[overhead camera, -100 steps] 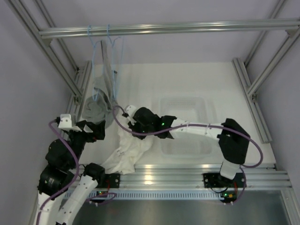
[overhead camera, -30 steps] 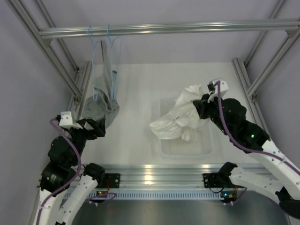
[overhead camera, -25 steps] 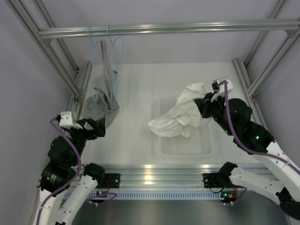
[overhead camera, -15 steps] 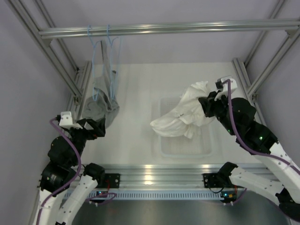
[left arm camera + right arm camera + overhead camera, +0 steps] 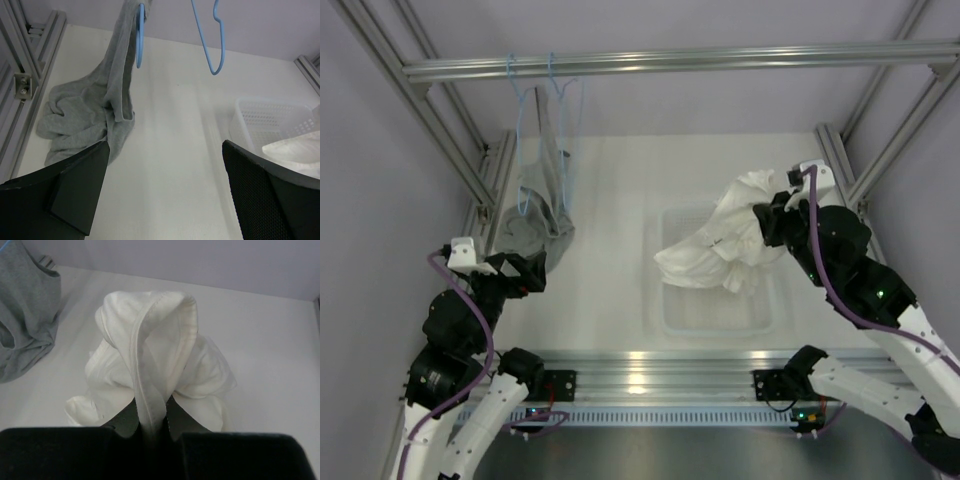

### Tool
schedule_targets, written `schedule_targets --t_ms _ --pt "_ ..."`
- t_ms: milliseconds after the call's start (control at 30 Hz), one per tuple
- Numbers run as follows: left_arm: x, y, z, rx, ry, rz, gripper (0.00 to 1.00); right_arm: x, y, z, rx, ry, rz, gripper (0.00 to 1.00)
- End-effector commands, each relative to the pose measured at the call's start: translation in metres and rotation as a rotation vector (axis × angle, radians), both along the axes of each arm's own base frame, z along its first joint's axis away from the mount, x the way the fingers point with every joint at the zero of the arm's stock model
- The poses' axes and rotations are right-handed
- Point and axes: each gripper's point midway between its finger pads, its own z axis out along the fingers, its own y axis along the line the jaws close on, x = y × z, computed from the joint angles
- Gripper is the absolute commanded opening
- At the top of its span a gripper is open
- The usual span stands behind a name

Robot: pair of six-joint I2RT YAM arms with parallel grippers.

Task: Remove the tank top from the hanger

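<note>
Two arms in view. Right claw [image 5: 767, 213] is clamped shut on a fold of the white tank top [image 5: 718, 252], pinching a seamed edge between its fingers [image 5: 125, 421] in the wrist view. Tank top is off the hanger and bunched, held up over the clear basket [image 5: 712, 312] at the right half of the counter [image 5: 610, 200], toward the far right corner of the basket. Lowest folds hang over the basket; can't tell if they touch it. Left claw [image 5: 526, 272] sits near the left edge of the counter, fingers spread wide apart, holding nothing. Two light-blue hangers hang from the overhead rail [image 5: 670, 62] at far left. One hanger [image 5: 213, 72] is bare; the other hanger [image 5: 139, 37] carries a grey garment [image 5: 85, 120], whose lower part is piled on the counter by the left edge.
</note>
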Motion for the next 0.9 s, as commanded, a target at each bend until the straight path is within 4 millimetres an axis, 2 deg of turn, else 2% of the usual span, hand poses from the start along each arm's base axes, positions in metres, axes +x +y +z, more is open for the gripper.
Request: schedule_targets --t_ms 0,67,133,333,467,533,633,733,833,867 --pt "0.006 -0.004 0.008 -0.015 -0.031 -0.007 0.99 0.008 -0.015 0.012 0.023 -0.032 -0.081 0.0" --pt "0.006 -0.005 0.007 -0.014 -0.028 -0.012 0.99 0.009 -0.019 0.009 0.025 -0.025 -0.093 0.0" --pt "0.007 -0.005 0.007 -0.014 -0.027 -0.013 0.99 0.011 -0.014 0.005 0.027 -0.01 -0.071 0.0" --pt "0.006 -0.005 0.007 -0.014 -0.027 -0.015 0.99 0.024 -0.01 -0.02 -0.015 0.051 -0.095 0.0" --pt "0.008 -0.006 0.006 -0.012 -0.021 -0.012 0.99 0.036 0.022 -0.057 -0.015 0.152 -0.01 0.0" --pt "0.008 -0.006 0.005 -0.008 -0.018 -0.015 0.99 0.033 0.041 -0.079 0.008 0.201 0.073 0.0" --pt "0.008 -0.005 0.005 -0.011 -0.02 -0.01 0.99 0.03 0.064 -0.097 0.042 0.243 0.131 0.0" --pt "0.009 -0.006 0.005 -0.009 -0.015 -0.01 0.99 0.022 0.089 -0.1 0.073 0.243 0.187 0.0" --pt "0.009 -0.006 0.004 -0.007 -0.014 -0.01 0.99 0.026 0.095 -0.107 0.057 0.248 0.158 0.0" --pt "0.009 -0.006 0.005 -0.008 -0.015 -0.013 0.99 0.028 0.097 -0.116 0.049 0.266 0.147 0.0"
